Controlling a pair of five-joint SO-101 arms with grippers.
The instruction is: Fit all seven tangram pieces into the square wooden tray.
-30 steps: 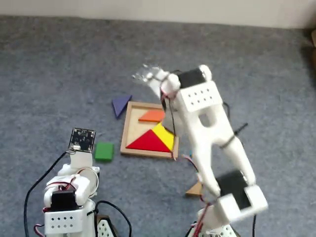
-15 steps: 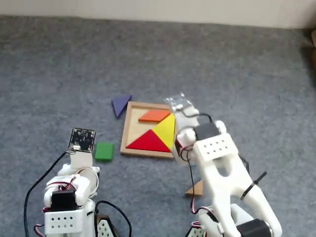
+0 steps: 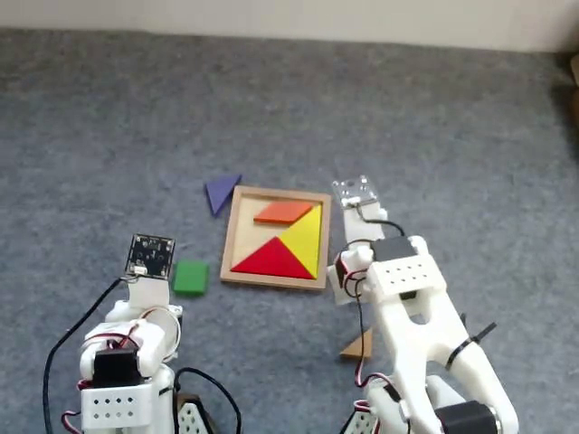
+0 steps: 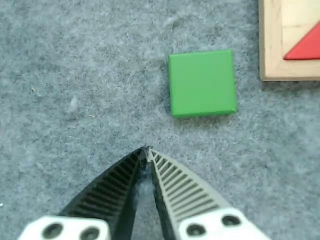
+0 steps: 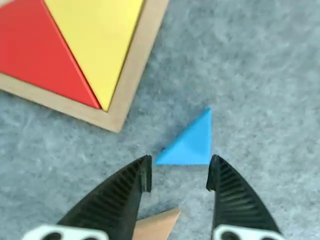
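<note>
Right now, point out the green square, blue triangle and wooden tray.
green square [image 4: 202,83], left wrist view, centre of top face.
blue triangle [image 5: 190,145], right wrist view, middle of its face.
wooden tray [image 3: 244,226], high view, bare wood near its left rim.

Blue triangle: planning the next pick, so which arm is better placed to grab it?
Right. The right end effector hangs open around the blue triangle beside the tray; the left end effector is shut by the green square, across the tray.
</note>
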